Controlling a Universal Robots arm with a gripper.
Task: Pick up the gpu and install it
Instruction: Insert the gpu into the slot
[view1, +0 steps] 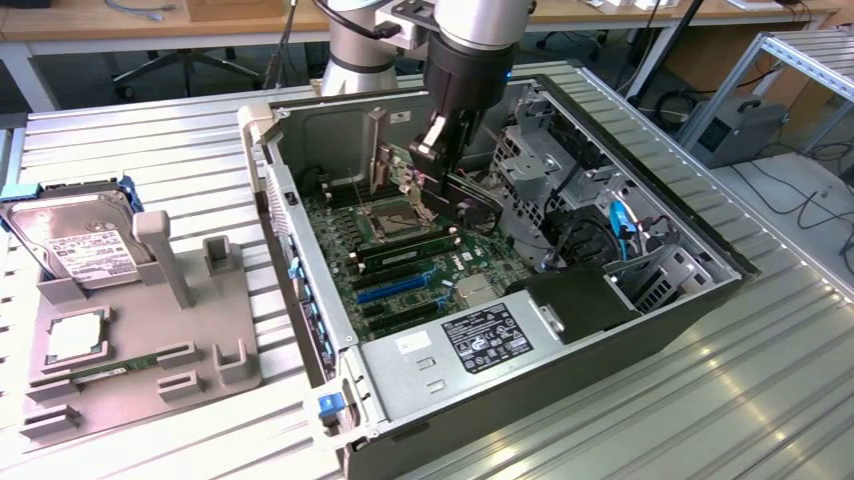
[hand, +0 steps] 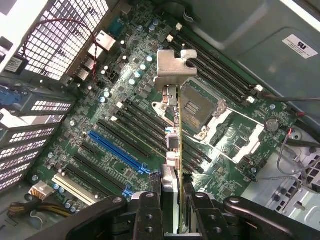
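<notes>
Gripper (hand: 175, 202) clamped on gpu (hand: 174, 70), card edge-on above motherboard (hand: 115, 125). Risk: slight tilt in grasp; edge could land crooked, jam or scrape board.

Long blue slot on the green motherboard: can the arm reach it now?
Probably yes: the long blue slot lies uncovered, and the fingers hold the thin black silver-bracketed card above the green motherboard.

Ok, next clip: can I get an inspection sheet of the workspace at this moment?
Surface: slatted metal table, open PC case on it.
Job's things: gpu held on edge over the motherboard.
Clutter: grey tray with hard drive and memory stick.
Grippers: end effector shut on gpu.
Cables: blue cables inside case.
Surroundings: desk, metal frame.
</notes>
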